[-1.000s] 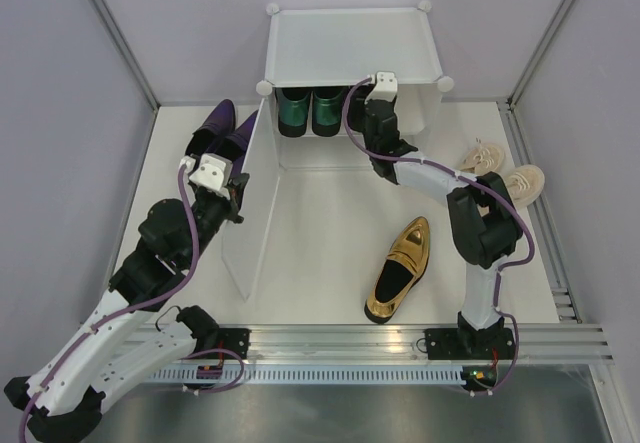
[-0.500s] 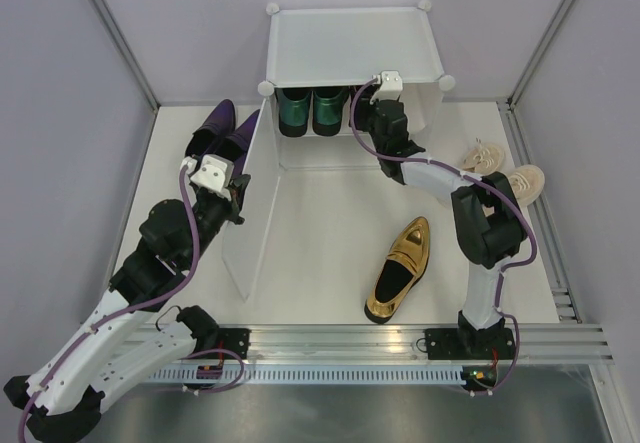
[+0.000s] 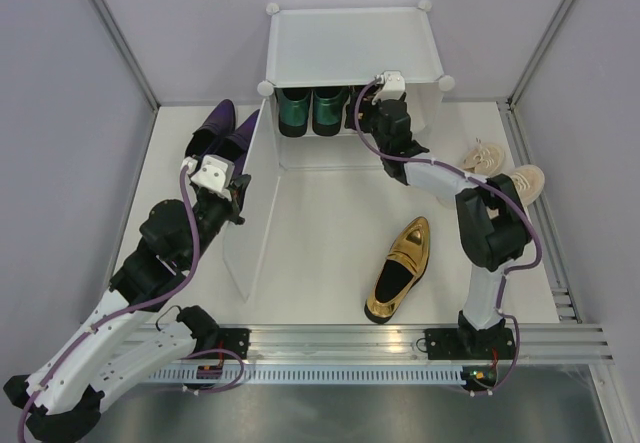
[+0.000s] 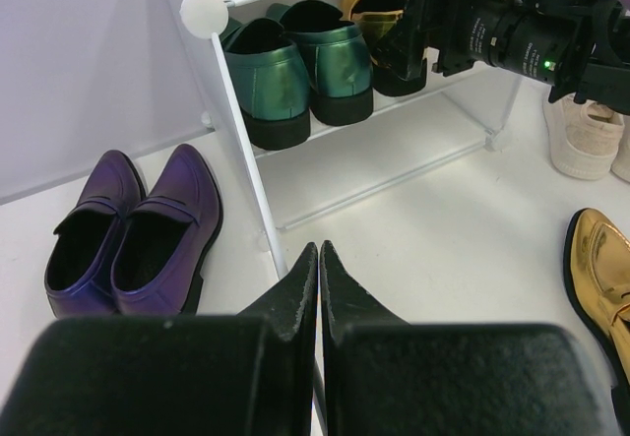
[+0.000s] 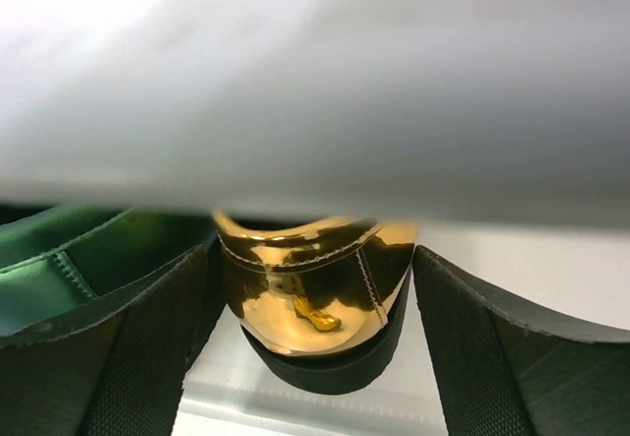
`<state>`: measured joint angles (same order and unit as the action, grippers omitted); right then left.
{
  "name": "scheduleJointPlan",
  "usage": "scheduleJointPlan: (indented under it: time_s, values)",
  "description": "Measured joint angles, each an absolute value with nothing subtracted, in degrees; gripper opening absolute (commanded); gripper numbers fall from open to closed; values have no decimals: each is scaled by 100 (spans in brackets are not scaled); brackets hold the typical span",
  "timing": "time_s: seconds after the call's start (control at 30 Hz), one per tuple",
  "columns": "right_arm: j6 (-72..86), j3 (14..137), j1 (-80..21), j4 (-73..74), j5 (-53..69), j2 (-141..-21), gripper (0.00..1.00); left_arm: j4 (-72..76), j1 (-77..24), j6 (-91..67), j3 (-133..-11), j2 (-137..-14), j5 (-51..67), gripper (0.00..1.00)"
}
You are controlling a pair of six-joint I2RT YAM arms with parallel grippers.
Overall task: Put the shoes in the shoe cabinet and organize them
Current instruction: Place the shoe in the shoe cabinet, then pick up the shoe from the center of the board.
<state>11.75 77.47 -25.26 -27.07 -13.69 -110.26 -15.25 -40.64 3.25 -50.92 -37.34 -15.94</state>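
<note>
The white shoe cabinet (image 3: 350, 43) stands at the back with its door panel (image 3: 255, 228) swung open. My left gripper (image 3: 240, 185) is shut on nothing; the left wrist view shows its jaws (image 4: 318, 249) pressed together. Two green loafers (image 3: 311, 109) sit on the upper shelf. One gold loafer (image 5: 313, 279) rests on the shelf beside them. My right gripper (image 5: 310, 259) is open with its fingers either side of that shoe's heel, with a gap on the right. The other gold loafer (image 3: 398, 268) lies on the floor.
The purple shoes (image 3: 215, 131) stand together left of the cabinet, outside the door. The beige sneakers (image 3: 503, 168) lie at the right near the wall. Grey walls close in both sides. The lower shelf (image 4: 394, 151) shows no shoes.
My right gripper has opened wider at the cabinet opening. The left arm and the door have not moved.
</note>
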Motion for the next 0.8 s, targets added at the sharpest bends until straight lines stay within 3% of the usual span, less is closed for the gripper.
scheduleJointPlan:
  time_s: [0.1,0.47,0.73,0.8]
  values:
    - [1304,7728,-2506,-2565,-1385,-10943,98,-1522,-4064,325,-5092,-3734,-1597,2]
    - [1584,7684,-2408,-1695,-1549,-10337,98,-1527,-4064,325,-5092,-3728,-1597,2]
    - [1590,7194,-2318,-1330,-1310,-9131,98,-1533,-4064,325,-5087,-3708,-1599,2]
    - [1634,7013,-2307,-1068,-1295,-8696,93,-1533,-4064,325,-5085,-3704,-1597,2]
